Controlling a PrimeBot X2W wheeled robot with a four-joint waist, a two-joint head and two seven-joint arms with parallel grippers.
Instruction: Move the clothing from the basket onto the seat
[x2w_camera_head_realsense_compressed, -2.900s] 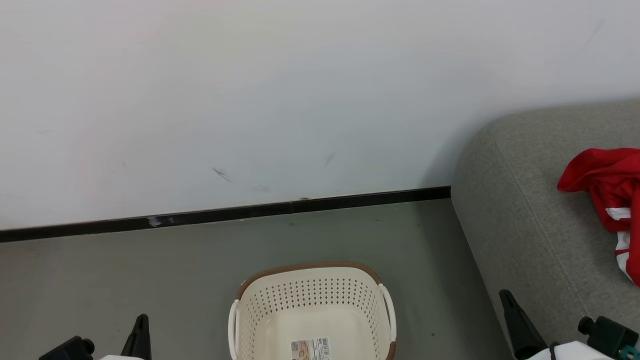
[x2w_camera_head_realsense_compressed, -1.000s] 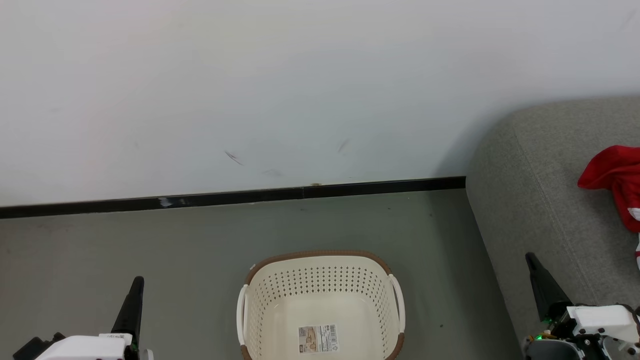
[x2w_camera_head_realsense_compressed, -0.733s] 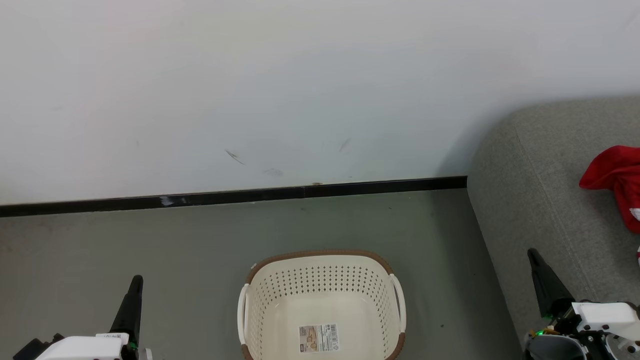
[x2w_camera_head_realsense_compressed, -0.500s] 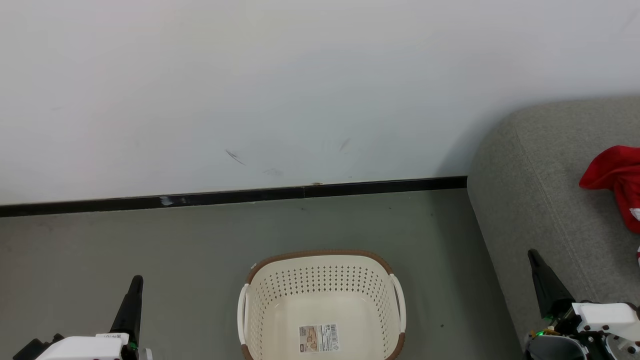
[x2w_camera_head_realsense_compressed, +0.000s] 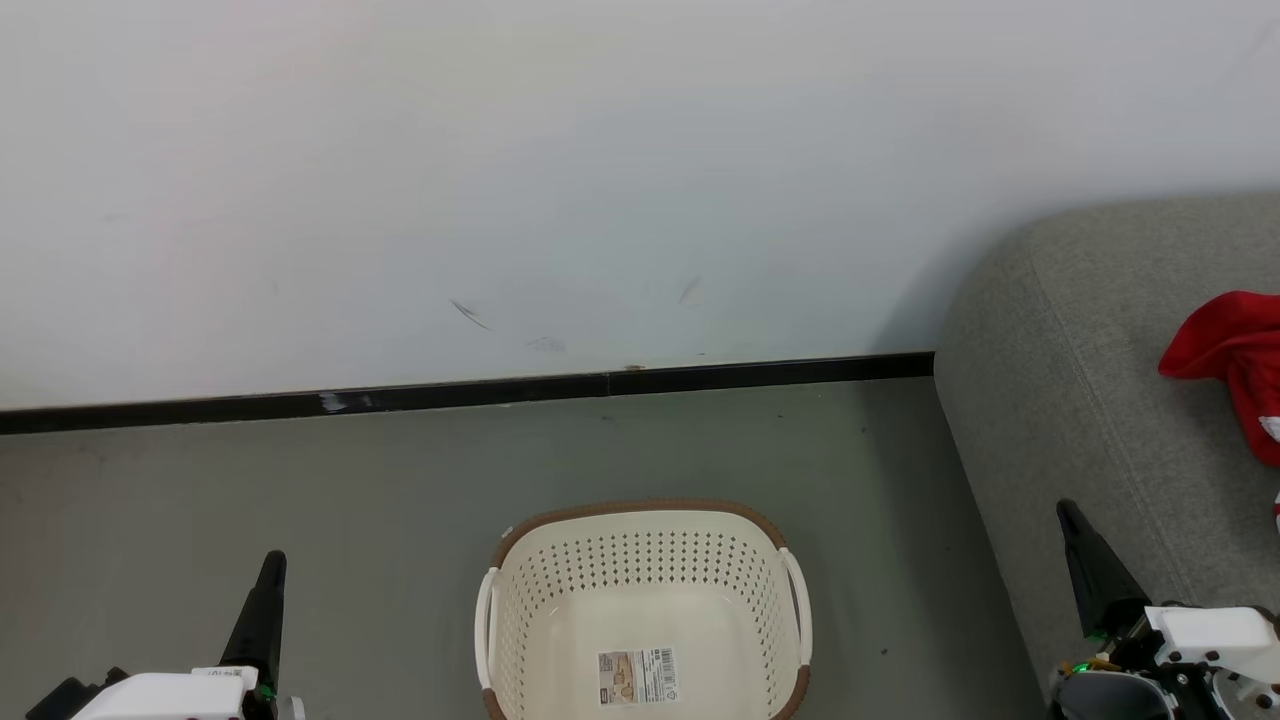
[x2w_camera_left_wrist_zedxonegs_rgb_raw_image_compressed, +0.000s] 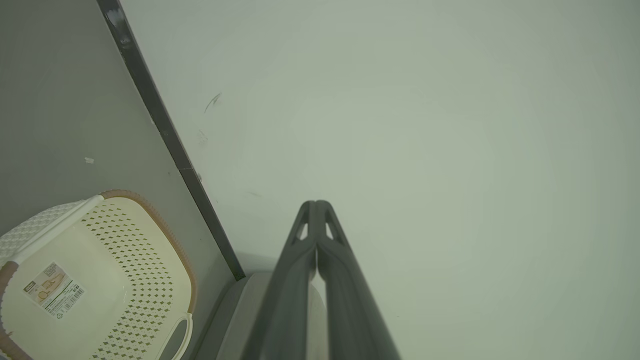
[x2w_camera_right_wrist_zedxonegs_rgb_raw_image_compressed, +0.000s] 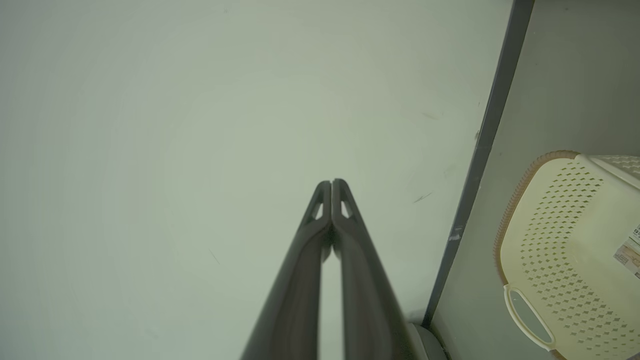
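Both end effectors are closed on nothing. In the left wrist view the left end effector (x2w_camera_left_wrist_zedxonegs_rgb_raw_image_compressed: 316, 206) has its two dark fingers pressed together at the tips, and in the right wrist view the right end effector (x2w_camera_right_wrist_zedxonegs_rgb_raw_image_compressed: 331, 184) shows the same, with only a thin slit lower down. Set against the head view of about three seconds ago, the whole picture has slid: the skirting board (x2w_camera_head_realsense_compressed: 460, 395) and the basket (x2w_camera_head_realsense_compressed: 640, 506) sit at other places in it, and less of the clothing (x2w_camera_head_realsense_compressed: 1225, 350) is in frame. That is the camera turning, not the things moving. Within that shift both end effectors now reach higher in the picture, with their white wrists showing below them, so the arms seem to have drawn into a resting pose at the lower corners. Over the last second nothing has stirred; those pictures match this one almost line for line. The clothing lies crumpled on the seat (x2w_camera_head_realsense_compressed: 1080, 350) at the right edge of the head view — red with a fleck of white — well apart from either end effector. The basket stands on the floor (x2w_camera_head_realsense_compressed: 300, 480) before the wall (x2w_camera_head_realsense_compressed: 600, 150), bare inside but for its label sticker (x2w_camera_head_realsense_compressed: 637, 677). Judging by this, the move is done and the robot has settled — I see no step left.
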